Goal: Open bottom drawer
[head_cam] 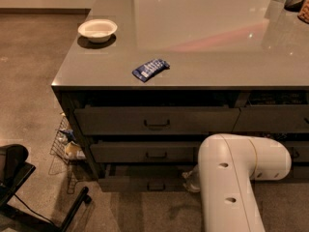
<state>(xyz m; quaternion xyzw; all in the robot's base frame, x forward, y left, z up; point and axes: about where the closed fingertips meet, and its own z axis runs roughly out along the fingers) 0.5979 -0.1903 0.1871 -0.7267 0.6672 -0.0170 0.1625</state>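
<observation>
The bottom drawer (129, 183) sits lowest in the wide stack under the tabletop (217, 57). The gripper (191, 180) is just right of its pull (156, 186), half hidden behind the white arm (231, 178). I cannot tell whether it is grasping anything.

we see the bottom drawer (140, 183), lowest of the wide stack: a slim dark grey front with a small centre pull. the pincer (191, 180) sits at its right end, largely hidden.

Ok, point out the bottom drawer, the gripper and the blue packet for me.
bottom drawer (156, 186), camera view, on its centre pull.
gripper (191, 180), camera view, on the pale end showing left of the arm (241, 168), low by that drawer.
blue packet (150, 69), camera view, on its middle, atop the counter (217, 57).
</observation>
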